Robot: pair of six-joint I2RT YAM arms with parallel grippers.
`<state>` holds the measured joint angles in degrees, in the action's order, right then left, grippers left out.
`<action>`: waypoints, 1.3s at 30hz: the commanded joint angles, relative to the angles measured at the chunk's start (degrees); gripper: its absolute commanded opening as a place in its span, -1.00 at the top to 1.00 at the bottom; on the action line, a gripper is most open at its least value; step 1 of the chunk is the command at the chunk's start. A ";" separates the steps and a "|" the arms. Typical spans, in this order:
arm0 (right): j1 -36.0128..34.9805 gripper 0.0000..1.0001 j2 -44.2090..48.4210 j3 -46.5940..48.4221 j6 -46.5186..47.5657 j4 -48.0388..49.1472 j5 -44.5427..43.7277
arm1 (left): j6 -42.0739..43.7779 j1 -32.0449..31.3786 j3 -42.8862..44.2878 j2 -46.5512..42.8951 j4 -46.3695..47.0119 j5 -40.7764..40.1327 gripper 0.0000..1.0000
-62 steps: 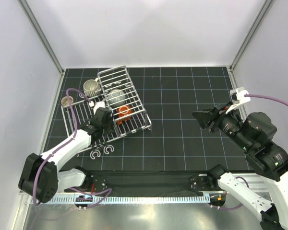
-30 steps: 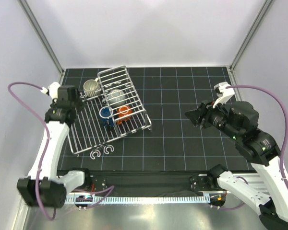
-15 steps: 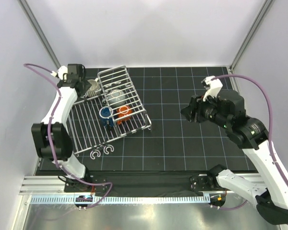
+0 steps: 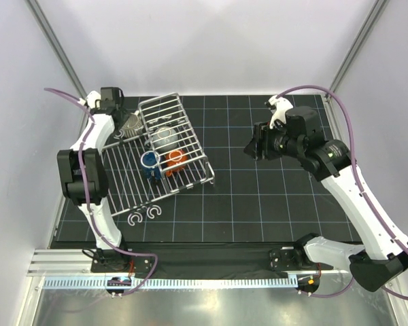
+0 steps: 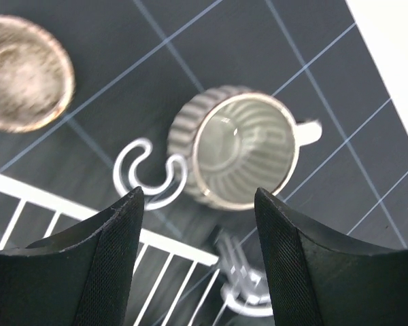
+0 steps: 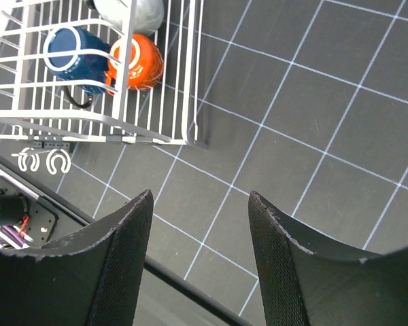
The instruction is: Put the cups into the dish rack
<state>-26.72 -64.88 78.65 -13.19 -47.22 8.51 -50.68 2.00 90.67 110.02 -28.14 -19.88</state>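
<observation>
The dish rack [image 4: 126, 176] lies at the left, its lower tier holding a dark blue cup [image 4: 149, 163], an orange-red cup [image 4: 175, 159] and a speckled grey cup [image 4: 164, 136]. The cream striped cup [image 4: 130, 122] stands upright on the mat behind the rack. My left gripper [image 4: 122, 117] hovers over it, open and empty. In the left wrist view the striped cup [image 5: 241, 153] sits just beyond my open left gripper [image 5: 197, 197], and the tan-brown cup [image 5: 24, 81] is at the upper left. My right gripper [image 4: 251, 149] is open and empty above the bare mat; its view [image 6: 200, 197] shows the rack [image 6: 156, 88].
White C-shaped hooks [image 4: 144, 216] lie in front of the rack, and more hooks [image 5: 146, 170] lie beside the striped cup. The rack's slatted edge [image 5: 88, 217] runs under my left fingers. The enclosure's left wall and post [image 4: 61, 61] stand close behind the left gripper.
My left arm has swung from over the rack to the far left corner, over the striped cup. My right arm has reached farther forward and left. The cups in the rack have not moved.
</observation>
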 commanded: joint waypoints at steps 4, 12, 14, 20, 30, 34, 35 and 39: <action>1.49 -0.20 -0.51 3.79 0.97 1.17 1.77 | 3.30 0.55 6.88 4.67 5.82 -1.56 -0.28; 3.69 -0.21 -0.51 3.44 0.36 0.99 0.98 | 7.96 0.64 10.93 8.37 2.57 -1.83 -0.14; 4.13 -0.21 -0.33 3.00 0.27 1.17 1.15 | 9.01 0.64 10.23 8.37 2.56 -1.83 -0.10; 5.36 -0.21 -0.33 2.82 0.36 1.43 1.33 | 10.60 0.64 11.01 10.30 1.86 -2.09 -0.04; 7.03 -0.21 -1.03 3.61 1.33 0.29 2.03 | 13.49 0.64 14.44 14.08 0.28 -3.59 -0.03; 7.21 -0.21 -1.30 4.05 1.76 0.03 1.86 | 13.76 0.81 17.25 16.01 -1.57 -4.47 0.00; 7.30 -0.21 -1.39 4.14 1.68 0.02 1.68 | 13.94 0.73 17.60 16.37 -1.65 -4.12 0.00; 7.74 -0.21 -1.74 4.58 2.12 -0.24 1.51 | 14.02 0.81 19.71 18.04 -2.53 -3.85 0.06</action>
<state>-19.46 -66.57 80.40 -12.12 -47.97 10.07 -37.93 2.35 107.31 126.87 -29.58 -22.52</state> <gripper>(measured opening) 0.603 0.478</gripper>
